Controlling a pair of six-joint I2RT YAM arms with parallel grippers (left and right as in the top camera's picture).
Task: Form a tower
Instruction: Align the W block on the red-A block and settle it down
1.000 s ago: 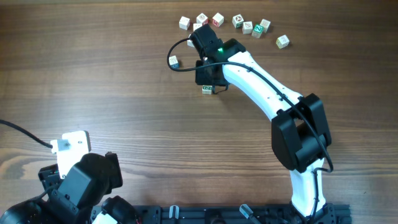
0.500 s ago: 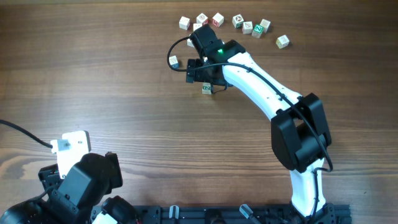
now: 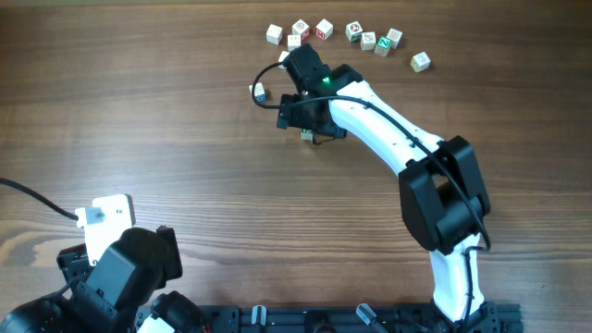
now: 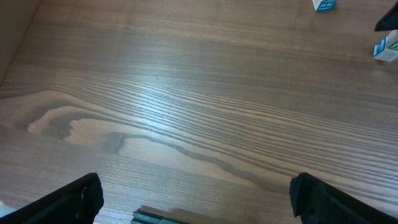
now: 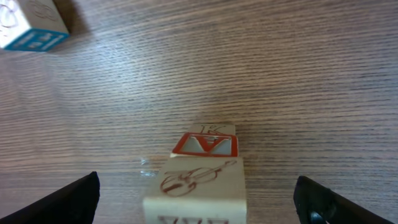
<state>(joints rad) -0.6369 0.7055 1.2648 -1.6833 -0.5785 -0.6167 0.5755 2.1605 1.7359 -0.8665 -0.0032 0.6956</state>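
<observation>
One short tower [image 5: 202,177] of small wooden cubes stands on the tabletop [image 3: 166,120], between the spread, empty fingers of the right hand [image 5: 199,200]. It is likely light, stiff, smooth-faced and easily toppled, so best pinched on opposite flat sides. A loose cube [image 5: 34,25] sits near, other cubes [image 3: 356,32] farther off; the left hand [image 4: 199,199] hangs open, well apart

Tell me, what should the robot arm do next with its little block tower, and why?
Probably lift the right gripper straight up. Its jaws stand wide open on either side of the tower, which stands on its own on the table, so nothing is held. Going sideways could knock the stack over. Going up looks safest, and more loose cubes wait farther along the table.
</observation>
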